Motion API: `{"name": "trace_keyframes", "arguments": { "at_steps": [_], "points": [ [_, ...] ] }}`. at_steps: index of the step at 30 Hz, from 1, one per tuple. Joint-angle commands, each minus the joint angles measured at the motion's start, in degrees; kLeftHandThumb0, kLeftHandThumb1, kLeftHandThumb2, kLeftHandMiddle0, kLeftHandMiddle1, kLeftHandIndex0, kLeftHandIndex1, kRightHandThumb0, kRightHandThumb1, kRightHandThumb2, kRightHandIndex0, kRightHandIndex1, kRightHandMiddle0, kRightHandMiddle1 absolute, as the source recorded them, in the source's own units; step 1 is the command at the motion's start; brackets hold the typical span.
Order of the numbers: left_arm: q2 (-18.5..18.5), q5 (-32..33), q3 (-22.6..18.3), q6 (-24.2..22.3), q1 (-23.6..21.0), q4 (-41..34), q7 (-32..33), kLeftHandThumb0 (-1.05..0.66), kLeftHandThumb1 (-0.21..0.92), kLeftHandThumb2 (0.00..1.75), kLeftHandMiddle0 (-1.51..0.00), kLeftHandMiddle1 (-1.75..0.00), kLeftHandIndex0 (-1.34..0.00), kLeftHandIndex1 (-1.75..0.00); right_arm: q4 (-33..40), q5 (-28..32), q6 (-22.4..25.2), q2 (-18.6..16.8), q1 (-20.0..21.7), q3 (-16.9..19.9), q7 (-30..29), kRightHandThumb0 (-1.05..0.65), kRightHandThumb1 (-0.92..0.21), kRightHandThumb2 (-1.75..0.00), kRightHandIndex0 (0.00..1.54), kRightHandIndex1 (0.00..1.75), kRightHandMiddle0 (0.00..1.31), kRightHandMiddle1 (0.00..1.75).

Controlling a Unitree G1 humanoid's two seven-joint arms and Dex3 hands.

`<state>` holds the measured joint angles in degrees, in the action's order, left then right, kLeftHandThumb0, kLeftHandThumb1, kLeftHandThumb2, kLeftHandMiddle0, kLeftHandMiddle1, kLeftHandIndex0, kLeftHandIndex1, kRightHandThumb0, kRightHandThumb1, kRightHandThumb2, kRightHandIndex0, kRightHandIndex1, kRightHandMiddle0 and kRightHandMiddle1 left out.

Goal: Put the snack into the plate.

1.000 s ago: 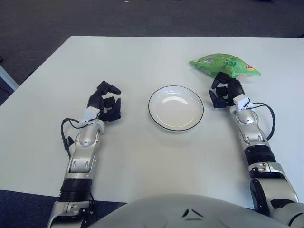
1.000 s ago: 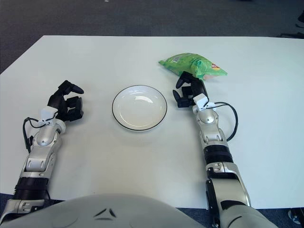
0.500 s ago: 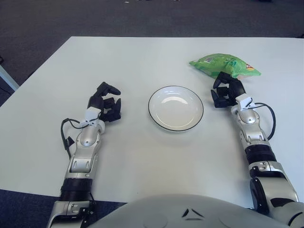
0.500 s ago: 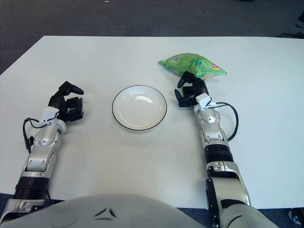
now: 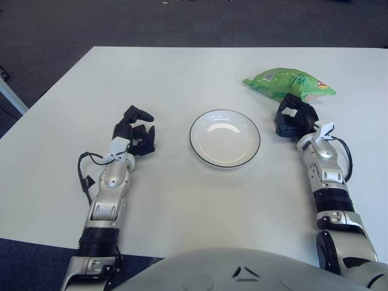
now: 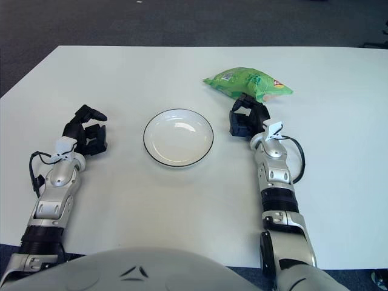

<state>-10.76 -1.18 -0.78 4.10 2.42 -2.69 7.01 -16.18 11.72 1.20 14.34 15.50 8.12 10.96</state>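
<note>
Dark grey carpet surrounds a white table (image 5: 182, 79) that fills most of both views. On its far right part lies the snack (image 5: 288, 83), a bright green, puffy sealed bag with small printed marks on its top face and an orange-red patch at its right end; it lies flat with its long side running left to right, and its glossy film catches the light. Near the middle of the table sits the plate (image 5: 225, 138), a round white shallow dish with a thin dark rim, with nothing in it; the snack is well apart from it, beyond and to its right. The right hand (image 5: 294, 120) sits just on the near side of the snack, between the bag and the robot's body and to the right of the plate; its black fingers (image 6: 245, 118) are curled loosely with the tips pointing toward the bag's near edge, and they close on nothing, though whether a fingertip touches the film cannot be told. The left hand (image 5: 134, 133) shows to the left of the plate, its black fingers bent inward around nothing, with a thin black cable looping beside the silver forearm behind it.
</note>
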Motion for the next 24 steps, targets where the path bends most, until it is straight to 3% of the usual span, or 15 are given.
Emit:
{"name": "trace_keyframes", "arguments": {
  "at_steps": [1, 7, 14, 24],
  "points": [
    [5.3, -0.8, 2.7, -1.1, 6.7, 6.6, 0.6, -0.42, 0.50, 1.08, -1.12, -1.75, -0.47, -1.75, 4.0, 1.7, 7.5, -1.4, -4.5, -0.5, 0.4, -0.50, -0.26, -1.39, 1.32, 1.75, 0.66, 1.75],
    [5.2, -0.6, 2.7, -1.0, 6.4, 7.3, 0.5, -0.42, 0.50, 1.08, -1.11, -1.75, -0.47, -1.75, 14.3, 3.7, 14.3, 0.3, -5.0, 0.2, 1.2, -0.50, -0.27, -1.38, 1.32, 1.75, 0.66, 1.75],
    [5.3, -0.4, 2.7, -0.3, 6.0, 8.1, 0.5, -0.42, 0.51, 1.07, -1.11, -1.75, -0.46, -1.75, 19.6, 5.7, 19.0, 2.9, -4.5, 2.0, 4.4, -0.50, -0.28, -1.37, 1.31, 1.75, 0.65, 1.75],
    [6.0, -0.6, 2.8, -0.3, 5.6, 8.4, 1.2, -0.42, 0.52, 1.06, -1.10, -1.75, -0.46, -1.75, 25.1, 11.5, 25.6, 9.5, -2.5, 7.4, 10.3, -0.49, -0.29, -1.35, 1.29, 1.75, 0.64, 1.75]
  ]
}}
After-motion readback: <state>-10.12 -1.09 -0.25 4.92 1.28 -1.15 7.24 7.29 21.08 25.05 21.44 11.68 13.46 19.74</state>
